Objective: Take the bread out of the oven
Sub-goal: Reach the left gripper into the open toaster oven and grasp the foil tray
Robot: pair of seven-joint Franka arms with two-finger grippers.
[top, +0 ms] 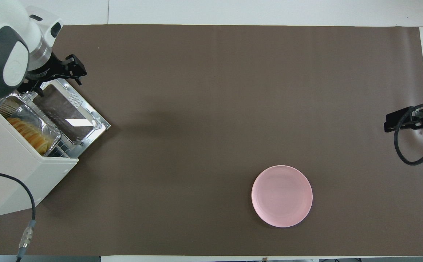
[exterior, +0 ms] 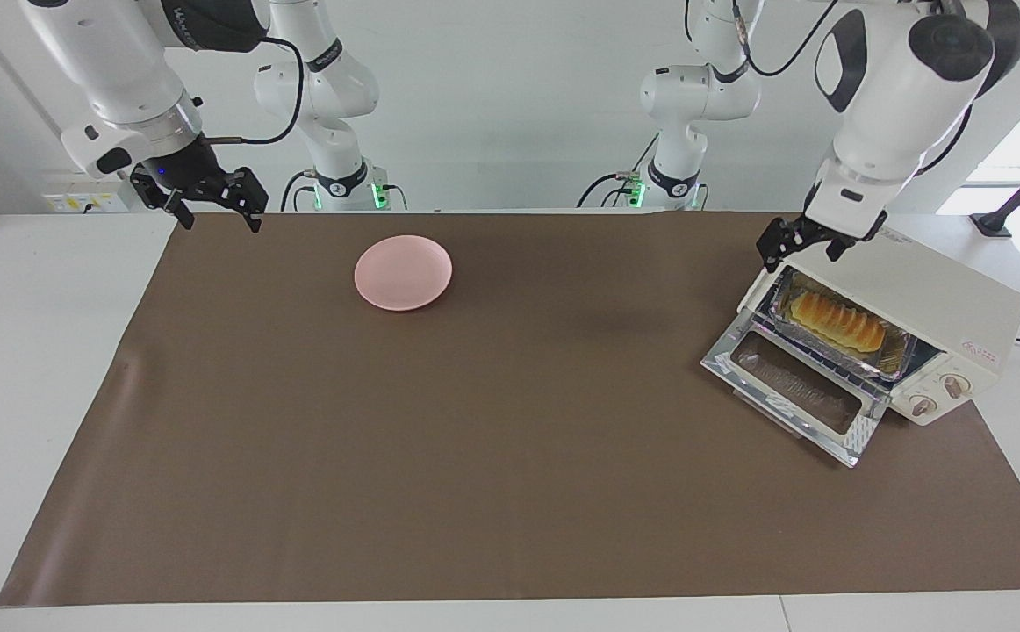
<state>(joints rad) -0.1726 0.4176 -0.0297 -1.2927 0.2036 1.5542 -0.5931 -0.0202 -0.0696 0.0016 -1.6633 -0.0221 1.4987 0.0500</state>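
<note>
The oven (exterior: 940,307) sits at the left arm's end of the table on the brown mat (exterior: 510,456), its glass door (exterior: 795,386) dropped flat in front of it. Inside, on the wire rack, a crinkled foil tray (exterior: 892,355) holds the bread (exterior: 836,320), a golden ridged loaf lying lengthwise in the tray. The left gripper (exterior: 804,246) hangs over the upper edge of the oven's mouth, at the end of the opening away from the 2 knobs (exterior: 940,395), with the bread just below it and a little toward the knobs. Its 2 black fingers (exterior: 771,250) stand apart with nothing between them, and it touches neither loaf nor tray as far as the facing view shows. The right gripper (exterior: 211,206) waits in the air over the mat's edge at the right arm's end of the table, its fingers spread and empty. The pink plate (exterior: 403,272) lies on the mat between the 2 grippers, closer to the right one and well apart from the oven.
</note>
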